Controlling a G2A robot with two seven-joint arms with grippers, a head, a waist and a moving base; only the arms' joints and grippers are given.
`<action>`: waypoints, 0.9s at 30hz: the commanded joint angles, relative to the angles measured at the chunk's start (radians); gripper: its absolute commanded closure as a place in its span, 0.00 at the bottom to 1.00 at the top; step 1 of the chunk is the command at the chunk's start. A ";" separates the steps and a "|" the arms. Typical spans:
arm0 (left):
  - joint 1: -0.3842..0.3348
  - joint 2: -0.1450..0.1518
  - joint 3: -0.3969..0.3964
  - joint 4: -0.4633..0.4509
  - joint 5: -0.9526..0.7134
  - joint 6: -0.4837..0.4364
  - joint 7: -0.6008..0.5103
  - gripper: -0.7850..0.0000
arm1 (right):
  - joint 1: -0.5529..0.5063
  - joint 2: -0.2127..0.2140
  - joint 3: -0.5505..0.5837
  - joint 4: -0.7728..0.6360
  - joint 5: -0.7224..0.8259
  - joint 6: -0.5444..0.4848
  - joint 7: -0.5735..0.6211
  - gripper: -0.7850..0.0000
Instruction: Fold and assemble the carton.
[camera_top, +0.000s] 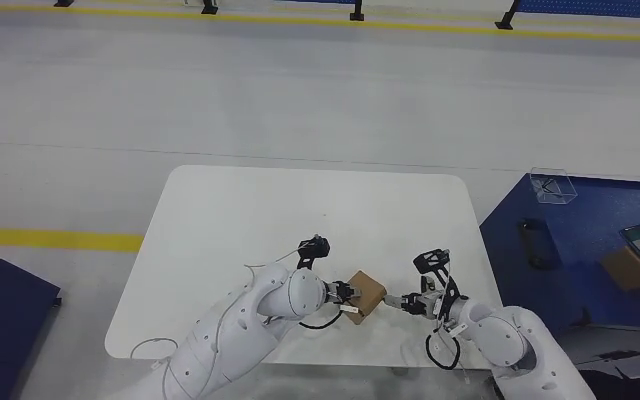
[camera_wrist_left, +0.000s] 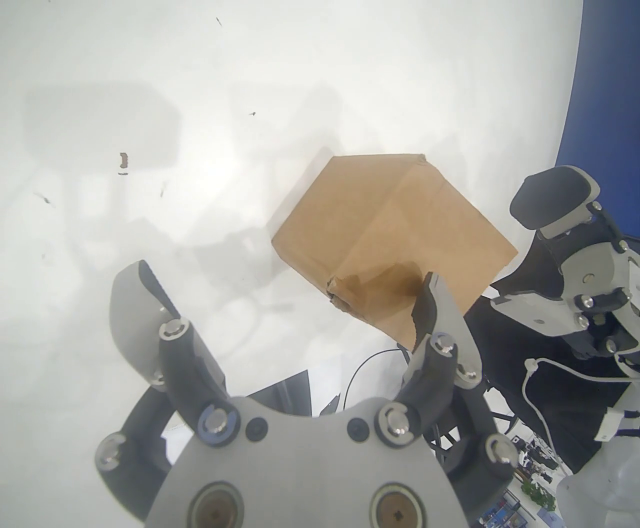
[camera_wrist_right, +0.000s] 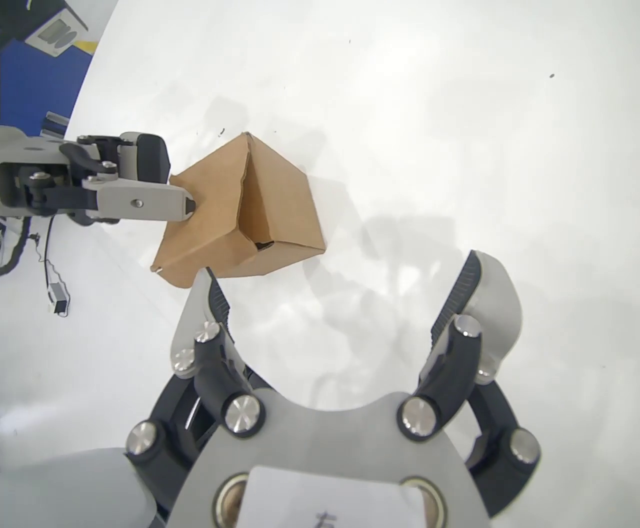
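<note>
The carton is sitting by the near edge of the table. I'm holding both claws open, the left gripper touching it with one fingertip, the right gripper just beside. A clear box is sitting off-table, right.

Plain brown cardboard carton. Plain white rounded table. Silver-grey metal left gripper and right gripper, black ribbed pads.

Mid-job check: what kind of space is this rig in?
Likely a large hall or test floor: one white table on wide pale flooring, a yellow floor line running past it, and a blue panel beside it.
</note>
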 joint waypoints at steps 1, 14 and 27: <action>0.004 -0.001 -0.003 -0.002 0.005 0.001 0.001 0.00 | 0.001 -0.003 -0.020 0.001 -0.015 0.018 -0.019 0.00; 0.032 0.000 -0.027 -0.020 0.028 -0.007 -0.016 0.00 | -0.002 -0.011 -0.040 -0.010 -0.038 0.059 -0.082 0.00; 0.036 -0.002 -0.054 -0.031 0.050 -0.010 -0.030 0.00 | -0.035 -0.006 0.004 -0.040 -0.041 -0.004 -0.108 0.00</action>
